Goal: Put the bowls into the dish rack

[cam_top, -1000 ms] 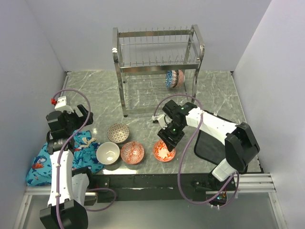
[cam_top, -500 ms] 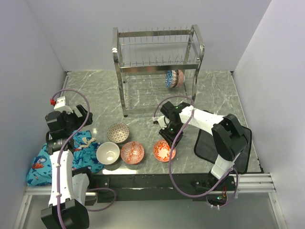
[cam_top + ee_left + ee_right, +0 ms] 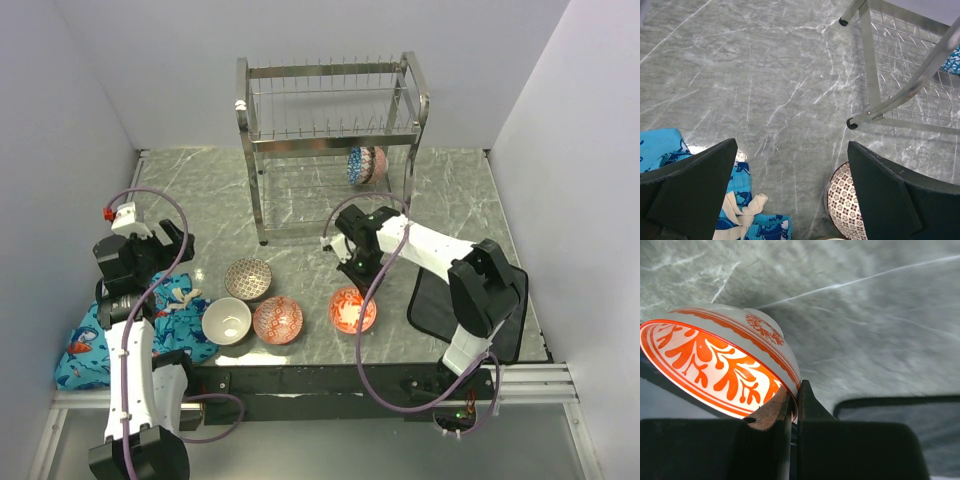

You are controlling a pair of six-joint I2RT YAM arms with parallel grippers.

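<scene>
Since the frame 0.5 s earlier, the red-orange bowl [image 3: 352, 310] had shifted slightly to the right and tipped up, and the right arm's wrist had drawn back toward the dish rack [image 3: 330, 130]. The bowl was white outside with an orange band, and its inside bore bold orange leaf scrolls [image 3: 715, 365]. The right gripper [image 3: 792, 395] pinched its rim, 1 finger inside and 1 outside. Whether the foot touched the table [image 3: 200, 190] could not be told. The right arm reached leftward from its base, bent over a dark mat [image 3: 440, 300]. The left gripper [image 3: 791, 150] hung with its fingers spread wide, holding nothing, above the edge of a blue cloth [image 3: 170, 310]. 3 bowls lay on the table to the left: the brown-grey bowl [image 3: 248, 278], the cream-white bowl [image 3: 226, 320] and the pinkish-red bowl [image 3: 277, 320], the last 2 touching. The blue bowl [image 3: 358, 165] and a second bowl [image 3: 377, 160] stood on edge at the right end of the rack's lower tier.
</scene>
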